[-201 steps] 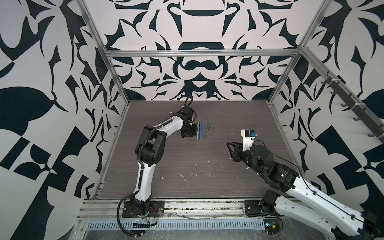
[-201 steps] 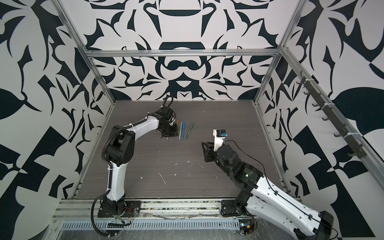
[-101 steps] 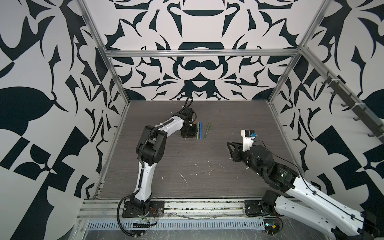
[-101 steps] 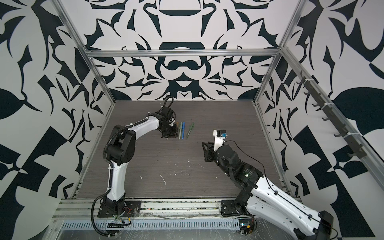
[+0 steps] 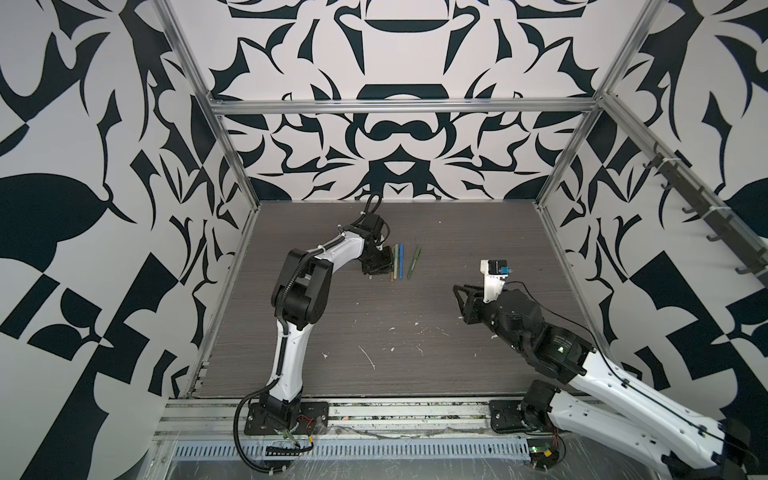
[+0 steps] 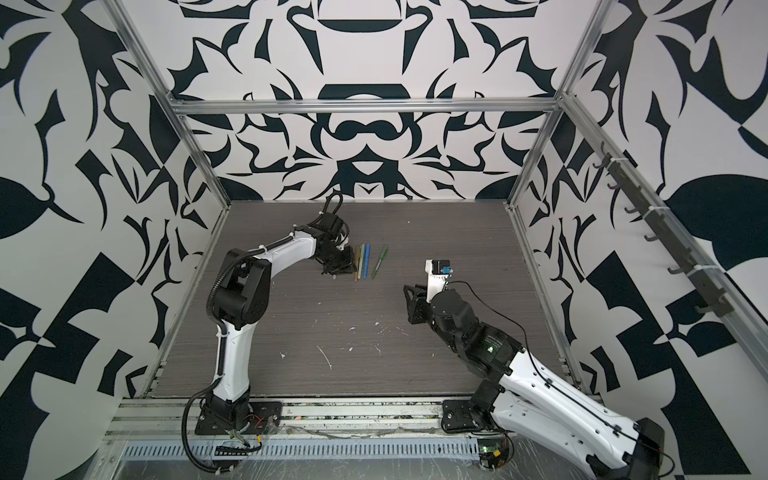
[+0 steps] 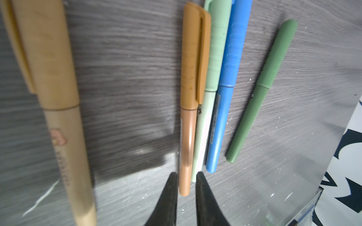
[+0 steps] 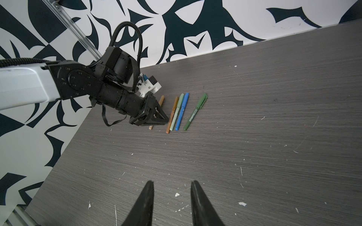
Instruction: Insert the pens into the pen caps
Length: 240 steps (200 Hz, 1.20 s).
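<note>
5 pens lie on the dark wood-grain table (image 8: 254,137), each with its cap pushed on (the clip of the orange-brown cap (image 7: 193,54) faces up). The orange-brown pen (image 7: 187,127), pale green pen (image 7: 203,125) and blue pen (image 7: 219,121) lie side by side, touching along their lengths. The dark green pen (image 7: 252,109) lies near the blue one but apart from it, its capped end angled away. The tan pen (image 7: 58,117) lies apart on the opposite side of the group, blurred in the left wrist view and partly hidden behind the arm in the right wrist view.

The left gripper (image 7: 186,176) is low over the table at the uncapped end of the orange-brown pen. Its 2 fingers stand a narrow gap apart, with that pen's tail showing in the gap; whether the pads touch it cannot be told. In both top views it sits just left of the group.

The right gripper (image 8: 171,184) hangs over bare table, well apart from the pens, jaws parted with nothing between them.
</note>
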Available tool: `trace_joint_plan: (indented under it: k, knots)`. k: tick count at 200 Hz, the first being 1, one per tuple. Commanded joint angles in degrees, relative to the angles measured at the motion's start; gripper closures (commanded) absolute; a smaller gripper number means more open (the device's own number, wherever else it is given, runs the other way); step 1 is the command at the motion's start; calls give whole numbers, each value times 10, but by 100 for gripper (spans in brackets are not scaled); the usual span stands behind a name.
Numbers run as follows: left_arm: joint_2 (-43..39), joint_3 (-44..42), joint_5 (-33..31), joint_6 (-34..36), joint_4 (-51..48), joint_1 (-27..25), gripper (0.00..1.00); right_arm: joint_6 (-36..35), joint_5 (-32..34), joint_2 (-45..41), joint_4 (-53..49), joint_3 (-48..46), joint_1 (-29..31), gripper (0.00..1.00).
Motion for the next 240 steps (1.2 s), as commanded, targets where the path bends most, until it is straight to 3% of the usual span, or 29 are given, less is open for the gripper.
trace_joint_plan:
  k: [1, 55, 92, 98, 101, 104, 107, 110, 114, 138, 167, 185, 218, 240]
  knots:
    - [-32, -7, 16, 1, 0, 3, 78, 3, 7, 3, 17, 11, -1, 65]
    - [-195, -67, 7, 58, 38, 3, 72, -19, 21, 2, -5, 32, -2, 65]
    - [-394, -222, 16, 100, 161, 2, 59, -49, 36, -10, -21, 50, -1, 58]
    - [-429, -254, 11, 100, 184, 2, 52, -56, 36, -11, -20, 52, -1, 53]
    - [-446, -270, 5, 96, 195, 2, 43, -59, 36, -12, -20, 53, -1, 50]
    - [-463, -286, -1, 92, 206, 2, 29, -63, 34, -12, -20, 54, -2, 41]
    - [-480, -301, -11, 86, 216, 1, 5, -69, 34, -13, -19, 54, -2, 29]
    - [-495, -317, -17, 79, 225, 1, 0, -74, 34, -13, -18, 55, -1, 14]
    - [-518, -337, -34, 63, 235, 1, 1, -83, 35, -12, -17, 55, -2, 6]
    - [-608, -424, -79, 34, 249, 0, 1, -108, 41, 11, 25, 41, -1, 1]
    - [-639, -471, -157, 33, 189, 0, 0, -170, 64, 70, 34, 40, -1, 1]
    - [-647, -480, -228, 25, 151, 0, 1, -171, 93, 107, 39, 45, -1, 1]
    - [-654, -497, -231, 70, 172, 0, 1, -201, 85, 119, 100, 26, -1, 1]
    - [-646, -535, -208, 111, 272, 0, 1, -228, 68, 126, 102, 23, -1, 1]
